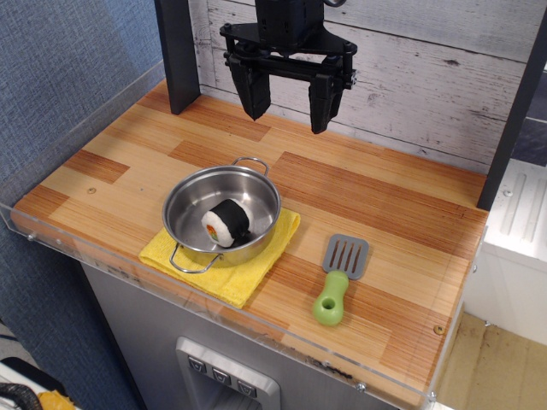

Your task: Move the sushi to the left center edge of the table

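Observation:
The sushi (226, 224), a small black-wrapped roll with a white face and orange-green centre, lies inside the steel pot (190, 202) near the front of the wooden table (376, 205). My gripper (289, 113) hangs open and empty at the back of the table, well above and behind the pot. Its two black fingers point down with a wide gap between them.
The pot stands on a yellow cloth (248, 278). A spatula (339, 275) with a grey blade and green handle lies to the right of the pot. A clear acrylic rim (51, 239) runs along the table edges. A dark post (178, 51) stands at the back left.

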`<action>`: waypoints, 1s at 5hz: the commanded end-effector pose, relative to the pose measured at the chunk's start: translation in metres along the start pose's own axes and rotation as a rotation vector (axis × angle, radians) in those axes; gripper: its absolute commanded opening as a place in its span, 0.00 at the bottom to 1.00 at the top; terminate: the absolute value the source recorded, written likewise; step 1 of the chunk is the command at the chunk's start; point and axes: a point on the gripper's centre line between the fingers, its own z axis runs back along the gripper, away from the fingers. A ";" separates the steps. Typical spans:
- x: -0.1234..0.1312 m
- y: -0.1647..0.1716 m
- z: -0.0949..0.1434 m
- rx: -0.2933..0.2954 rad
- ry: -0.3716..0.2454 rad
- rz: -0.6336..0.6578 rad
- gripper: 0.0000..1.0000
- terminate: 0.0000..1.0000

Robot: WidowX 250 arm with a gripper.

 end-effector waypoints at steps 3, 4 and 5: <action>-0.034 0.012 -0.002 0.056 0.032 -0.040 1.00 0.00; -0.046 0.023 -0.017 0.060 0.082 -0.052 1.00 0.00; -0.043 0.028 -0.027 0.039 0.094 -0.090 1.00 0.00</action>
